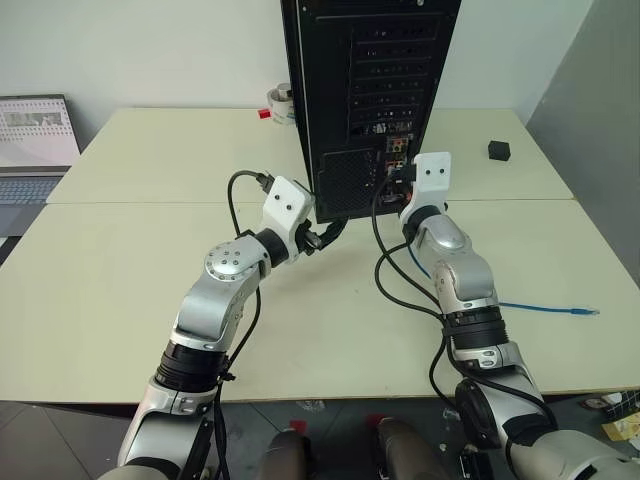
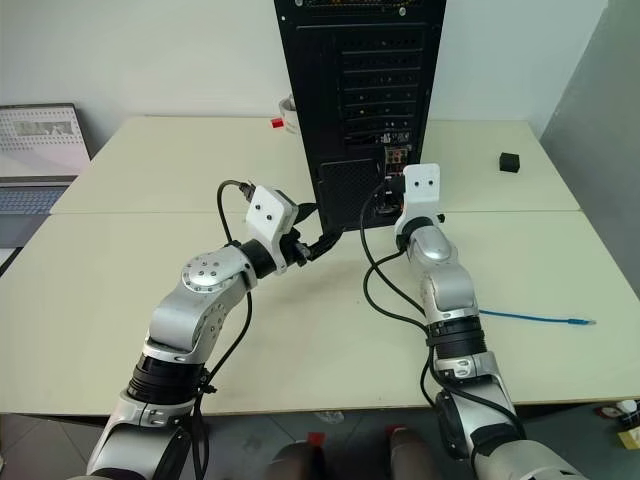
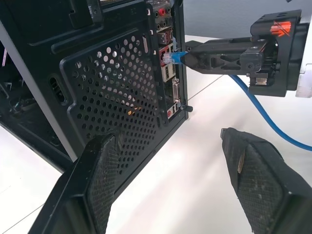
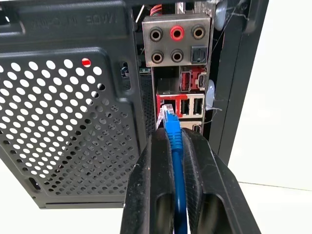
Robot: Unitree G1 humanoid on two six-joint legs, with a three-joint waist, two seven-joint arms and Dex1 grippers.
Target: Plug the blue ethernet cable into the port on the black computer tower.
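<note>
My right gripper (image 4: 173, 134) holds the blue ethernet cable (image 4: 174, 141) just behind its plug; the jaws are closed on the cord, which runs back between the two fingers. The pale clear plug (image 4: 165, 113) sits at the rear panel of the black computer tower (image 1: 370, 90), at the edge of the port (image 4: 168, 105) in the red-framed connector block, left of the stacked USB slots (image 4: 191, 106). Whether the plug is fully seated cannot be determined from here. Above this block sit a red connector and a group of round audio jacks (image 4: 176, 44).

From the right gripper the cable trails back along the near right part of the surface (image 1: 130, 290), and its free end (image 1: 580, 312) lies flat near the right edge.

My left gripper (image 3: 170, 190) is held level, just left of the tower's lower rear corner, pointing toward the mesh vent grille (image 3: 122, 92). Its jaws are open and hold nothing; the fingers (image 3: 92, 180) are spread wide and apart from the tower.

The tower stands upright at the middle of the surface, rear panel facing me. A small black cube (image 1: 499, 150) rests on the far right of the surface, well apart from the tower. A roll of tape (image 1: 281, 104) lies just beside the tower's far left side. A laptop (image 1: 35, 140) stands open at the far left.
</note>
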